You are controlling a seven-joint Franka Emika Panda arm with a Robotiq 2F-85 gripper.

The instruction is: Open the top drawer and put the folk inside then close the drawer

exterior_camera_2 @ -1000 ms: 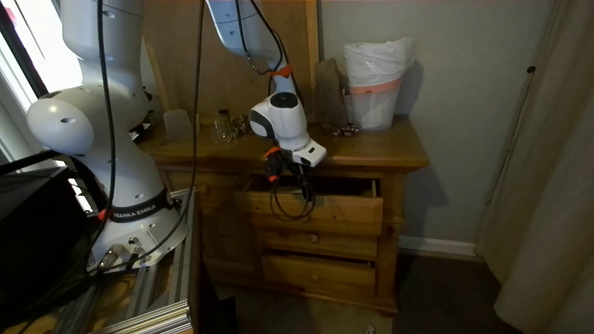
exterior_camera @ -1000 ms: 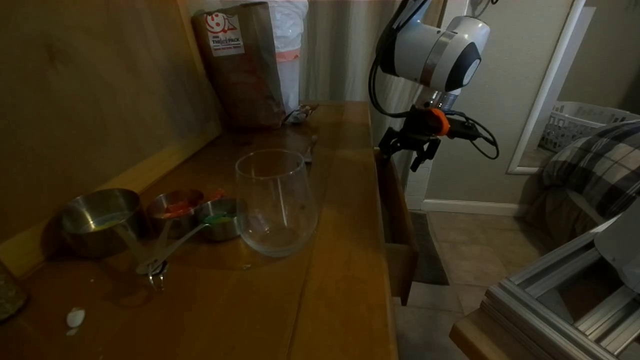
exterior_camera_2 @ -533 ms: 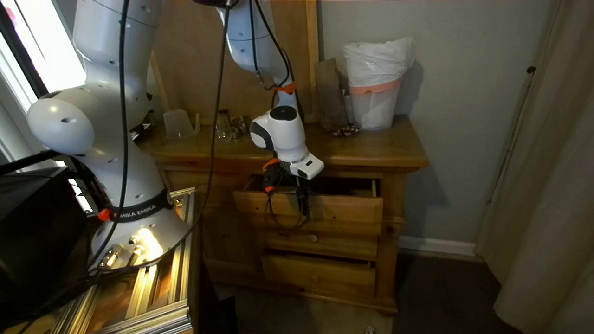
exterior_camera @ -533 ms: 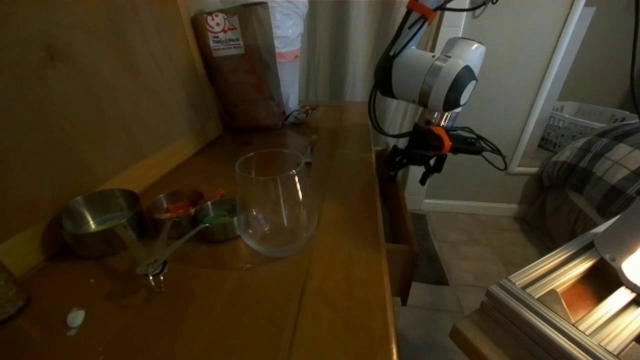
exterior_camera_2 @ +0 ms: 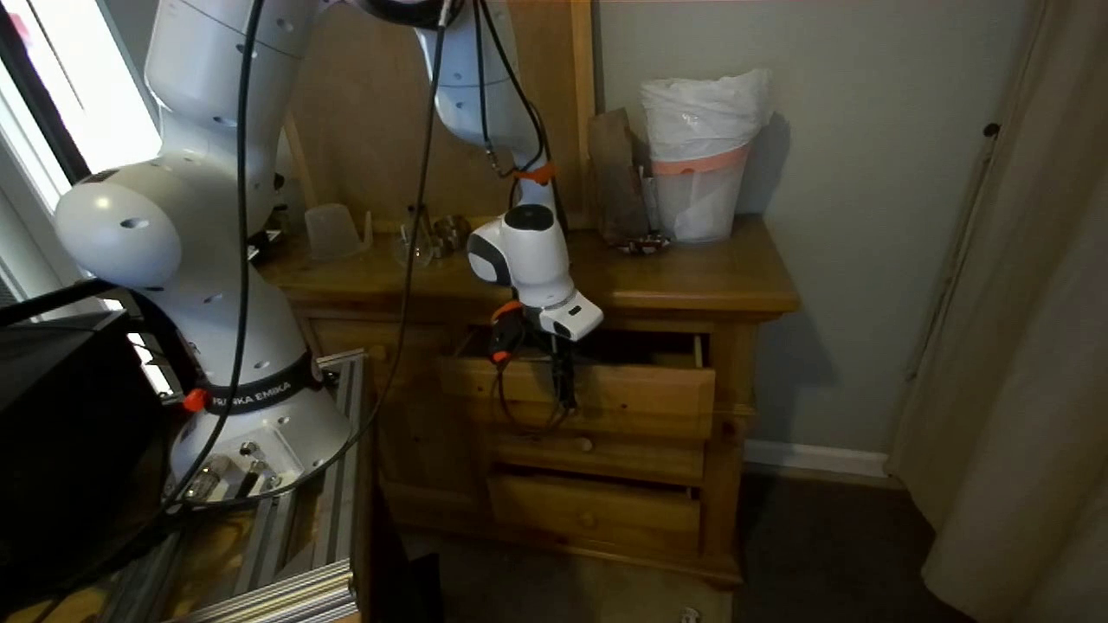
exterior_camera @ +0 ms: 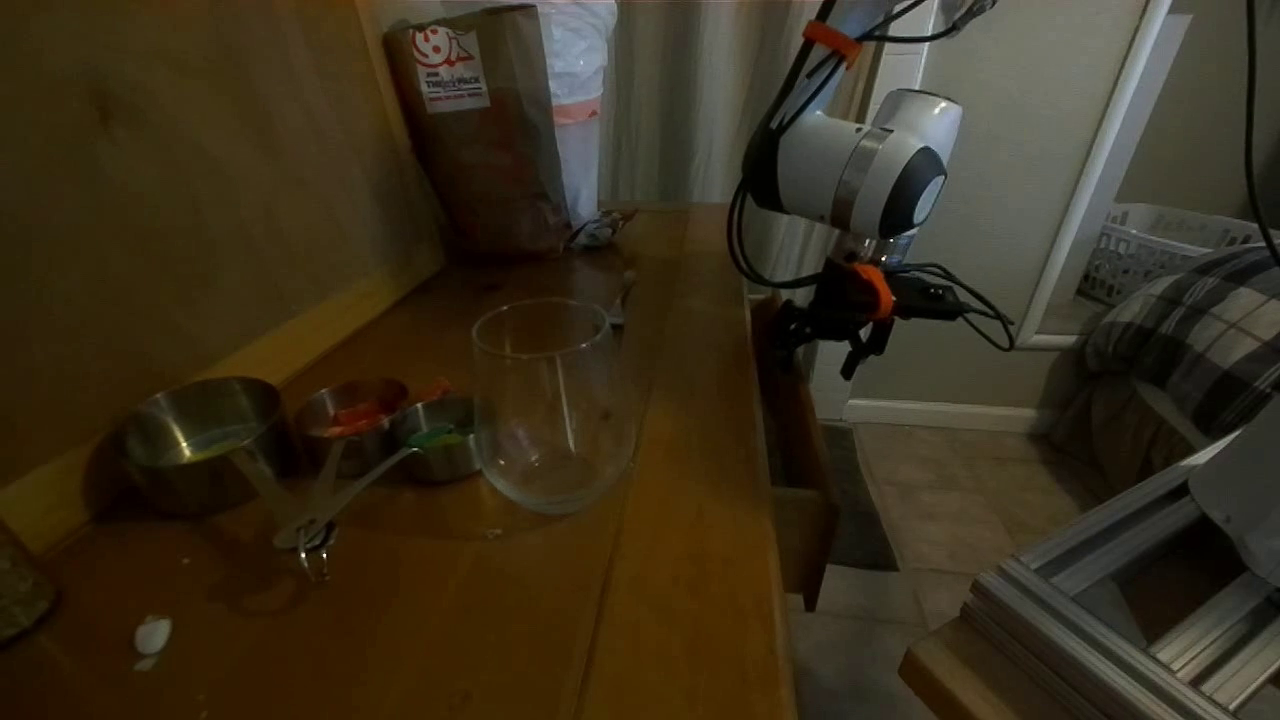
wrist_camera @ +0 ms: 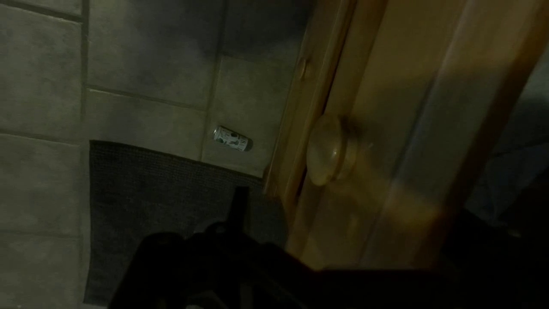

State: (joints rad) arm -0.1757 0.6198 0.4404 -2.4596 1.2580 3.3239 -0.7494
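- Top drawer (exterior_camera_2: 645,400): uppermost of three drawers in one wooden dresser (exterior_camera_2: 701,274), pulled out, as both exterior views show.
- Lower drawers: the middle drawer (exterior_camera_2: 645,463) directly beneath, then the bottom drawer (exterior_camera_2: 645,519), standing partly out.
- Knobs: two round wooden knobs (wrist_camera: 324,150) in the wrist view.
- Dresser top: three metal measuring cups (exterior_camera: 195,482) with handles converging, one stemless glass (exterior_camera: 553,430) just beside the smallest cup, one brown paper bag (exterior_camera: 490,170), one bin (exterior_camera_2: 703,203) with white liner and orange band.
- Floor, wrist view: one can (wrist_camera: 230,138) near one dark mat (wrist_camera: 150,193).
- Writing: the bag's label (exterior_camera: 450,72) reads “THE” and “PACK,” the script word between them unclear; the arm (exterior_camera_2: 199,199) carries “FRANKA EMIKA” on its base; print on the can is too blurred to read.
- Gripper (exterior_camera: 817,363): two fingers (exterior_camera: 866,348) spread wide, a gap visible between them. In an exterior view one overlaps the drawer and the other lies outside its front panel; whether either touches the wood cannot be told.
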